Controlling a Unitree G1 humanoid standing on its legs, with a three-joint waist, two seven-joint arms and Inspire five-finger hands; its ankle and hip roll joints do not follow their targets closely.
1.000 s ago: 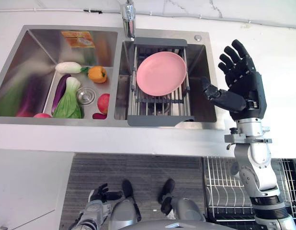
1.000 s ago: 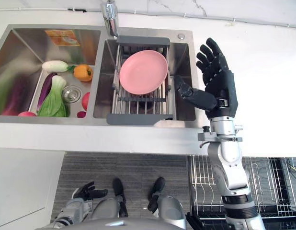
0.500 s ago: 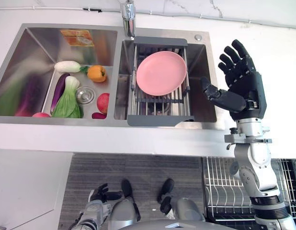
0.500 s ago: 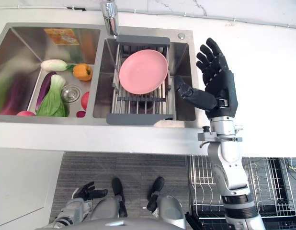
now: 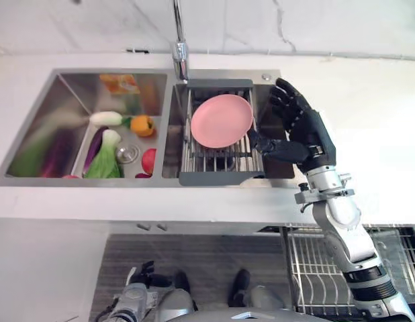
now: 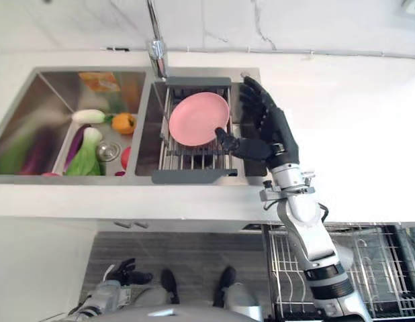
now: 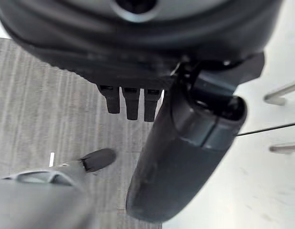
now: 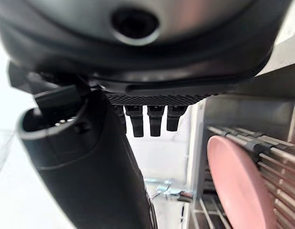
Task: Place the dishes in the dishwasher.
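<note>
Reach phase, nothing grasped yet. Right robot hand (image 5: 301,131) hangs over the right edge of the sink basin with its fingers spread and straight and its thumb (image 5: 268,146) stuck out toward the pink plate (image 5: 221,119); the thumb tip is just beside the plate's near rim, and whether it touches cannot be told. The plate leans in the grey drying rack (image 5: 221,144) that sits across the right basin, directly on the thumb side of the robot hand; in the right wrist view the plate (image 8: 240,183) shows edge-on past the fingers, resting on the rack bars. Farther off on that same side, the left basin holds vegetables (image 5: 107,144), not part of this job. Dishwasher rack (image 5: 328,268) stands pulled out below the worktop (image 5: 369,94), under the right forearm, with a grey-white cup in it, partly hidden by the forearm. Left robot hand (image 5: 142,276) hangs low beside the body, fingers loosely relaxed, holding nothing. Judgement: step in hand is the approach to the plate. Next move calls for closing in on the plate's rim, thumb and fingers on opposite faces, then lifting it clear of the rack bars before carrying it down to the dishwasher rack.
</note>
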